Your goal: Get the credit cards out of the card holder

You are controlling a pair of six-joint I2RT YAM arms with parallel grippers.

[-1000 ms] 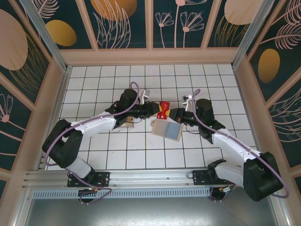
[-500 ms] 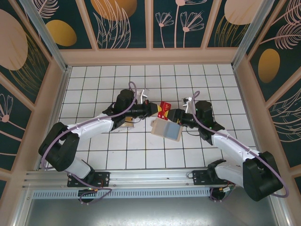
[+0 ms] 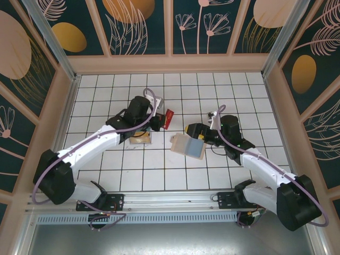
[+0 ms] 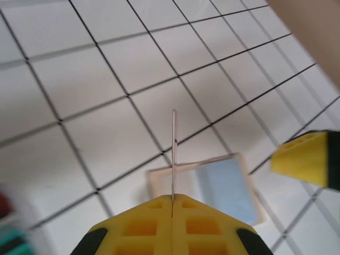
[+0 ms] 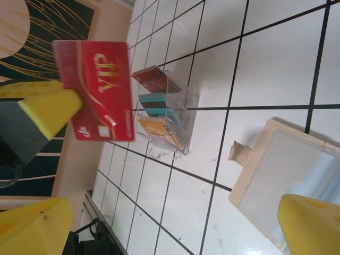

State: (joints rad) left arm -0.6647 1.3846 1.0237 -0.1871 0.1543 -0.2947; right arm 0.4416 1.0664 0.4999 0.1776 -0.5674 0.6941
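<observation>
Left gripper [image 4: 172, 201] is clenched on the red card [image 5: 98, 93]. The pinch is shallow, partway along one long edge, so most of the card juts out free. The card is in the air, up on edge, to the far left of the holder [image 3: 187, 145] and fully out of it. Right gripper [image 3: 193, 130] is released, its jaws spread wide and empty, hanging just off the holder's far edge. The holder lies flat on the table [image 3: 159, 170], blue face up; I cannot tell whether a card remains inside. The tray [image 5: 187, 106] sits near the left arm with red, teal and orange cards standing in it. Risks as I judge them:
1. With so little card in the pads, it may pivot or slide out on the way to the tray.
2. Lowered crooked, its free edge could catch the standing cards or the tray wall and shove the light tray.
3. Nothing pins the holder, so a low pass by the right fingers could push it.
</observation>
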